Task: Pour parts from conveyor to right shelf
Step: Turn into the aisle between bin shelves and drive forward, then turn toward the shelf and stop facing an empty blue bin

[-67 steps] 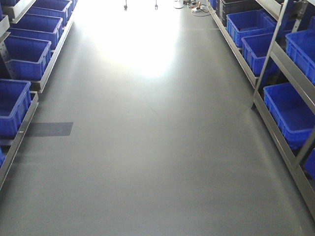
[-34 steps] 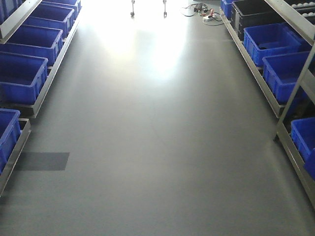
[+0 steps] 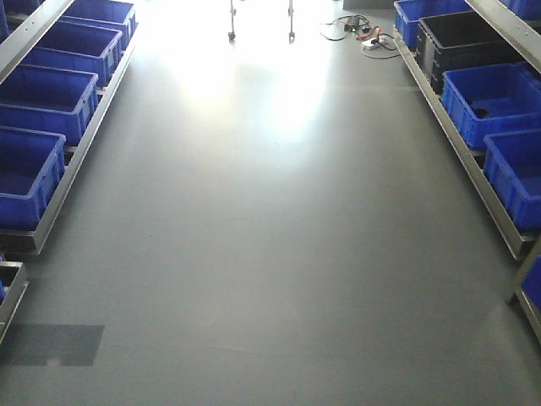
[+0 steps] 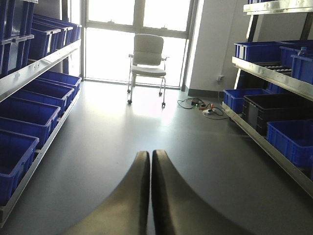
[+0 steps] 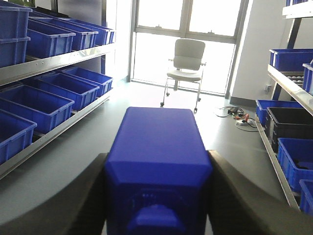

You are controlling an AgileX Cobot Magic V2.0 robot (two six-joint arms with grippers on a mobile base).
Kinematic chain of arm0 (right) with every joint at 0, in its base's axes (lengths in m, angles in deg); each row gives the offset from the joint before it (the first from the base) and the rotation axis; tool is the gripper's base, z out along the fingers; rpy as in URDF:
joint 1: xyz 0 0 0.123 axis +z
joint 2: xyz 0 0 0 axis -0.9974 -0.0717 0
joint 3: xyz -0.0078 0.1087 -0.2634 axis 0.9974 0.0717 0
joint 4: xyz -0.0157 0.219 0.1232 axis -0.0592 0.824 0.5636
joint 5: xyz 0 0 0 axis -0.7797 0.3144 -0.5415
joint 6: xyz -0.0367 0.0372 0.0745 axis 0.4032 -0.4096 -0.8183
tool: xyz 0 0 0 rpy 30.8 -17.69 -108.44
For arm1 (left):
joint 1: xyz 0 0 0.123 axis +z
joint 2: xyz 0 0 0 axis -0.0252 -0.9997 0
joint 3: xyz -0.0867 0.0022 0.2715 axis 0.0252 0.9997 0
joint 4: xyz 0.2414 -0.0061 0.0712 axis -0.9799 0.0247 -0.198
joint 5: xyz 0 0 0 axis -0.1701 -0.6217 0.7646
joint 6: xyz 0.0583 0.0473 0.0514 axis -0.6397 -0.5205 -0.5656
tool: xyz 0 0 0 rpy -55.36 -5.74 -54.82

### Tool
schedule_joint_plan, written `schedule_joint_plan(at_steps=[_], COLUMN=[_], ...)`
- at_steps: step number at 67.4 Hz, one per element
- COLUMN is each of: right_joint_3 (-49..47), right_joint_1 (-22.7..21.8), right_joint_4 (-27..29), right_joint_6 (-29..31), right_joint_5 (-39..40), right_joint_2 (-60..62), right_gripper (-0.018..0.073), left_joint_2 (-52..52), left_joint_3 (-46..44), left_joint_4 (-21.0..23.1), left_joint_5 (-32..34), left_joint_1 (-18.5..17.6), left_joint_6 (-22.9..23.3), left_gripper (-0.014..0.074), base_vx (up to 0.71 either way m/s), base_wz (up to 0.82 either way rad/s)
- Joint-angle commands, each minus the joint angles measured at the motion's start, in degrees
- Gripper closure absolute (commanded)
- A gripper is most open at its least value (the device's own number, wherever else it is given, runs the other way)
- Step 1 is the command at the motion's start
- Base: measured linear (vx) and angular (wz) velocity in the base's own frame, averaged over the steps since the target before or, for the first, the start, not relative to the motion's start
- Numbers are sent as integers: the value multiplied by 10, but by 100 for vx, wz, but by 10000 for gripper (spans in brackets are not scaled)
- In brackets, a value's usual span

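A bright-blue block, the part (image 5: 159,147), fills the middle of the right wrist view with its knob end toward the camera. My right gripper (image 5: 156,155) is shut on it, one dark finger against each side. In the left wrist view my left gripper (image 4: 150,154) is shut with nothing in it, its two fingers pressed together above the grey floor. The right shelf (image 3: 461,148), a steel rack with blue bins (image 3: 494,101), runs along the right side of the aisle. The conveyor is out of view, and neither gripper shows in the front view.
A matching steel shelf with blue bins (image 3: 42,89) lines the left side. A black bin (image 3: 461,38) sits in the right shelf. At the aisle's far end stand a white office chair (image 4: 146,58) and floor cables (image 3: 359,30). A dark floor patch (image 3: 52,345) lies near left.
The front view has advanced along the aisle. The shelves and the dark floor patch have slid toward the bottom of the frame, and the chair legs have come further into view.
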Motion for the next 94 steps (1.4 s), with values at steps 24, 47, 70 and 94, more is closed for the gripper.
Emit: schedule_joint_plan(at_steps=[24,47,70,94], right_joint_3=[-16,-16,-16,-16], right_joint_1=[-3,-3,-3,-3], right_joint_4=[0,0,0,0], right_joint_6=[3,3,3,3], right_joint_5=[44,44,44,44], right_joint_2=[0,0,0,0], right_gripper=[561,561,561,561], left_joint_2=[4,4,4,4], left_joint_3=[12,12,12,12], left_joint_4=[5,5,5,5], left_joint_5=[43,43,43,43], left_joint_1=[-2,-2,-2,-2], left_joint_6=[3,3,3,3], left_gripper=[603,603,603,603], base_vx=[47,36,27,16], base_wz=[43,91,89,79])
